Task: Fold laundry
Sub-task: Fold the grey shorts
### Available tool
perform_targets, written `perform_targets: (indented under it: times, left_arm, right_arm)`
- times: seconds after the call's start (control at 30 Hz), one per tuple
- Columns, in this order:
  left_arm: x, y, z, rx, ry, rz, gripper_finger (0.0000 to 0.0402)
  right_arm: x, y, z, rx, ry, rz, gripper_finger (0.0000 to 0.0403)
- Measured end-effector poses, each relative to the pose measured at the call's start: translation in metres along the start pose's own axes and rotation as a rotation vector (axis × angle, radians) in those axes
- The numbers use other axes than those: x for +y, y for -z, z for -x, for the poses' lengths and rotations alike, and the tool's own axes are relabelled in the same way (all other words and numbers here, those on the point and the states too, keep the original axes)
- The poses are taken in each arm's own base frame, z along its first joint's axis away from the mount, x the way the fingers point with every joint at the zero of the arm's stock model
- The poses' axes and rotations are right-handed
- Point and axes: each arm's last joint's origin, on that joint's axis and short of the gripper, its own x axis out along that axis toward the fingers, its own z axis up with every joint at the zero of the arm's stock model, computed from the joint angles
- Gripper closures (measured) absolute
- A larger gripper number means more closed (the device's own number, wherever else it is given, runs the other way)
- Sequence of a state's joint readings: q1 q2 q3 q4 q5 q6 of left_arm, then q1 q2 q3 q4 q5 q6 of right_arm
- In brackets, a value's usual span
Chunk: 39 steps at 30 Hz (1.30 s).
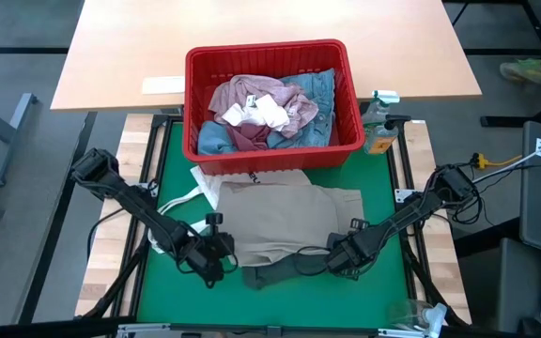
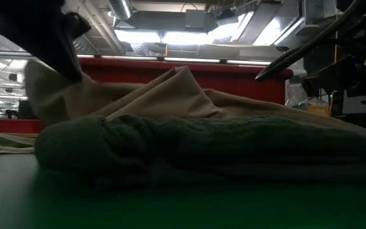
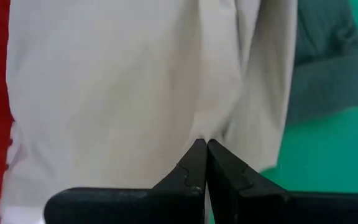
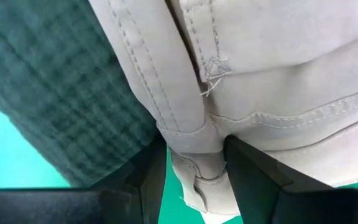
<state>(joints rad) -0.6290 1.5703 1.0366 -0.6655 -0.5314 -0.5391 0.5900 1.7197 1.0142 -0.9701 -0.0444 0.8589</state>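
Beige trousers (image 1: 285, 221) lie spread on the green mat (image 1: 383, 291). Their near edge rests on a dark green top (image 1: 280, 272), which lies bunched along the front (image 2: 202, 143). My left gripper (image 1: 222, 246) is shut on the trousers' near-left part (image 3: 202, 146). My right gripper (image 1: 346, 255) is at their near-right corner, closed on a stitched band (image 4: 194, 168). More laundry fills the red basket (image 1: 266, 49): a pink top (image 1: 252, 94), blue denim (image 1: 322, 89) and white socks (image 1: 256, 115). My left gripper pinches a small fold of the trousers' cloth (image 3: 204, 134) between its two fingertips, slanting down from the near left. Creases run to the pinch. That side of the trousers (image 2: 49, 89) stands raised off the mat. My right gripper has the trousers' stitched band with a loop (image 4: 191, 140) between its two fingers (image 4: 250, 171), which come from above and point down. The band's end hangs a little below the fingers. The rest of the trousers lies on the mat and the green top.
A white tote bag (image 1: 188, 199) lies under the trousers' far-left corner. The red basket stands at the mat's far edge, with a spray bottle (image 1: 378, 122) to its right. A wooden table (image 1: 120, 56) lies beyond. Bare mat shows at the near right.
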Motion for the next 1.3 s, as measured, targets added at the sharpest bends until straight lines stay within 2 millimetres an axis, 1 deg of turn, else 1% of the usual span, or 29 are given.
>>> perform_targets:
  times: [0.17, 0.37, 0.47, 0.57, 0.73, 0.9, 1.0, 1.17, 1.3]
  left_arm:
    - [-0.007, 0.007, 0.009, 0.031, -0.001, -0.054, 0.0401]
    - [-0.013, 0.012, 0.014, 0.034, 0.007, -0.036, 0.0401]
    - [-0.016, 0.014, 0.016, 0.032, 0.022, -0.044, 0.0401]
    - [-0.018, 0.016, 0.017, 0.07, 0.071, -0.055, 0.0401]
    - [-0.02, 0.022, 0.012, 0.138, 0.137, -0.057, 0.0401]
    - [-0.024, 0.03, 0.001, 0.183, 0.13, -0.044, 0.0399]
    - [-0.027, 0.034, -0.006, 0.218, 0.122, -0.03, 0.0378]
    - [-0.031, 0.035, -0.012, 0.226, 0.112, 0.038, 0.0321]
    - [-0.032, 0.035, -0.012, 0.269, 0.167, 0.051, 0.0282]
  right_arm:
    - [0.0, 0.0, 0.0, 0.011, -0.007, 0.009, 0.024]
    - [0.003, 0.001, 0.002, 0.051, -0.071, 0.033, 0.024]
    - [0.009, 0.001, 0.009, 0.047, -0.091, 0.075, 0.024]
    - [0.017, 0.003, 0.014, 0.017, -0.103, 0.122, 0.024]
    - [0.023, 0.01, 0.015, -0.007, -0.091, 0.158, 0.024]
    - [0.028, 0.018, 0.014, 0.001, -0.083, 0.164, 0.024]
    - [0.031, 0.023, 0.013, 0.013, -0.083, 0.17, 0.024]
    - [0.034, 0.029, 0.014, 0.019, -0.084, 0.182, 0.024]
    - [0.041, 0.026, 0.025, -0.001, -0.118, 0.175, 0.024]
